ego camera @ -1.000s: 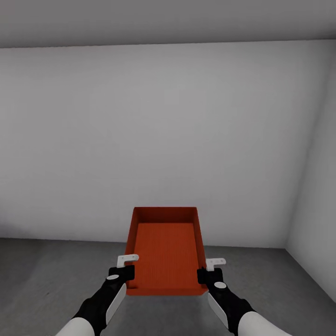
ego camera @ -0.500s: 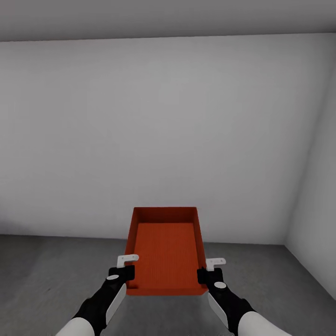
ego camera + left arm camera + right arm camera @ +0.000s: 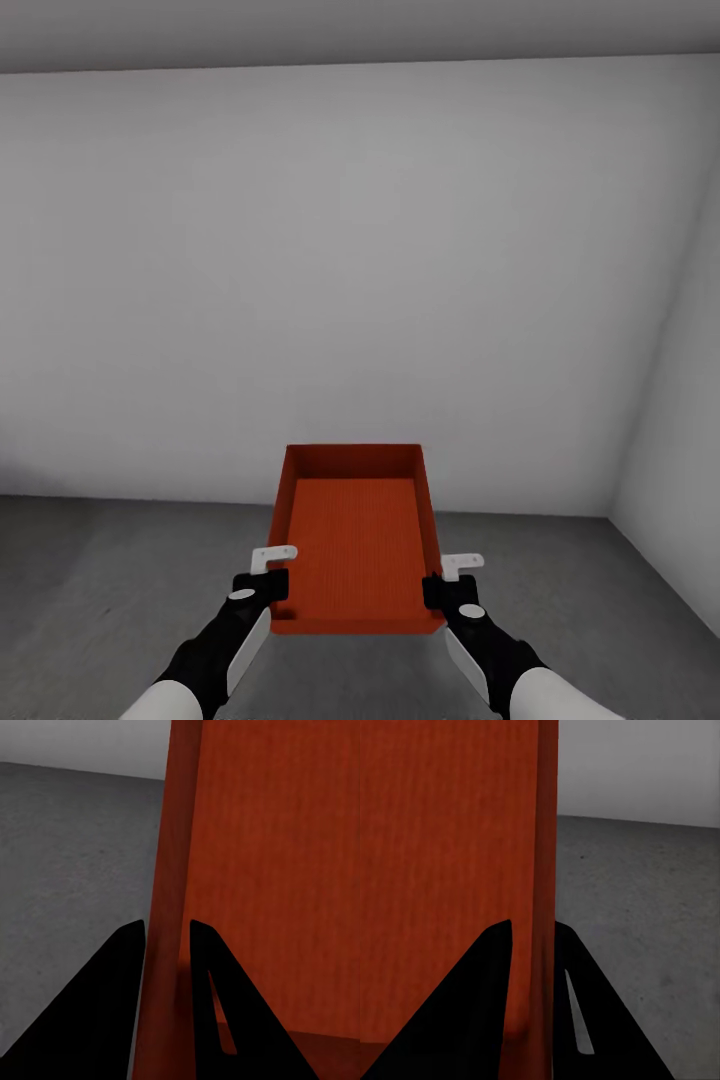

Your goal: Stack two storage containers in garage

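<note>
Change: the pale grey wall [image 3: 360, 280] fills more of the head view than a second ago and its foot sits higher, so the camera has sunk or tipped downward; the container keeps its place between the arms
Meaning: by my reading the carry into the garage is nearly over and setting down comes next
Container: the red-orange storage container [image 3: 355, 535] hangs open-top and level above the dark grey floor [image 3: 110, 580], held by its two long side walls
Left gripper [image 3: 166, 934]: clamped across the container's left wall, one finger inside, one outside
Right gripper [image 3: 532, 934]: clamped the same way on the right wall
Versus earlier: grip and bin pose unchanged, only the room has shifted
Second container: nothing to say of it from here
</note>
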Robot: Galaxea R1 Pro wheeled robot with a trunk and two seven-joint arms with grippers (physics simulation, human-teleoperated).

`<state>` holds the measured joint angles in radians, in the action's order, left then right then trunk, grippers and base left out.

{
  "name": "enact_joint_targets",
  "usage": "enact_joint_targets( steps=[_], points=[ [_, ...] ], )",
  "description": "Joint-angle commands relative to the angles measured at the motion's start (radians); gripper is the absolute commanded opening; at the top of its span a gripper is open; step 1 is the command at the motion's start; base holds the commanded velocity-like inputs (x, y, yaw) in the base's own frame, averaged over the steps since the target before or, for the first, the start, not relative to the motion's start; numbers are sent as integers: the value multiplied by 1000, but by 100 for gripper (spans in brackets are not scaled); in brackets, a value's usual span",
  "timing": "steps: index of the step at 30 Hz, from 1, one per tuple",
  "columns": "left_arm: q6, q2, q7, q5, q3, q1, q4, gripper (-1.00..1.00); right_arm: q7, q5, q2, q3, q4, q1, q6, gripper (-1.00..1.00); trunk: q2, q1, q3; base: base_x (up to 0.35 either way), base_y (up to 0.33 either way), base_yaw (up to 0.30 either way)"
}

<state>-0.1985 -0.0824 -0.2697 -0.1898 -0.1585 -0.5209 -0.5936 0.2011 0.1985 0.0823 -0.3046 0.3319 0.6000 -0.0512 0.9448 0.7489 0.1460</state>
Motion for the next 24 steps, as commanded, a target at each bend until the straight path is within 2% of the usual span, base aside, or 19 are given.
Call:
enact_joint_targets(
  steps=[1, 24],
  points=[
    [41, 34, -29, 18, 28, -1, -5, -100, 9, 17, -1, 17, -3, 1, -6, -100, 1, 0, 3, 0, 0, 0],
    [41, 33, -29, 18, 28, -1, -4, -100, 9, 19, -1, 19, -10, 1, -4, -100, 1, 0, 40, 0, 0, 0]
  ],
)
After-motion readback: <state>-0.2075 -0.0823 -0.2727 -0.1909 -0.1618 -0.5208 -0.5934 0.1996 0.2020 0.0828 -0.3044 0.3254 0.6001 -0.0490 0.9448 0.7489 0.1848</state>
